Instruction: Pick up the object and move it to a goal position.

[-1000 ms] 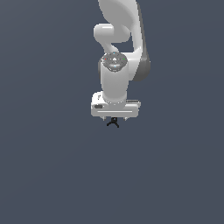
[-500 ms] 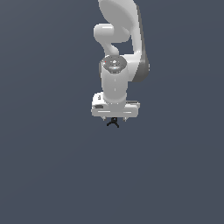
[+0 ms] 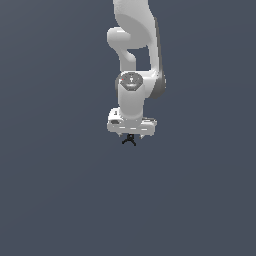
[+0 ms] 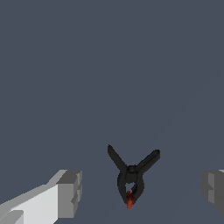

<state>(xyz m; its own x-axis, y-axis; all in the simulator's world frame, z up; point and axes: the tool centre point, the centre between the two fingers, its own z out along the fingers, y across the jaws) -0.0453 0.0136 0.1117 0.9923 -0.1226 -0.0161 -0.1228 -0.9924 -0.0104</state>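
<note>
The white Panda arm [image 3: 135, 45] descends from the top of the exterior view in a near-vertical posture, with its wrist pointed straight down. The hand [image 3: 131, 136] sits at the lower end of the arm, roughly at the centre of the view.

The object is a small black spring clamp [image 4: 131, 175]. In the wrist view it shows two handle arms spread in a V shape, a short closed body, and a red tip [image 4: 129, 200] at the end opposite the handles. In the exterior view the black spring clamp [image 3: 129, 140] appears directly beneath the hand, with its short prongs projecting just below the white hand body.

Hand state: the wrist view shows the two grey finger pads [image 4: 70, 192] set wide apart, one on either side of the clamp. A clear gap separates each pad from the clamp, and neither pad touches it. The hand is spread wide and grips nothing.

The clamp lies between the fingers, nearer to one pad than to the other. The surface behind the clamp is a uniform dark grey-blue bench [image 3: 60, 200]. Whether the clamp rests on it cannot be determined from either view.
</note>
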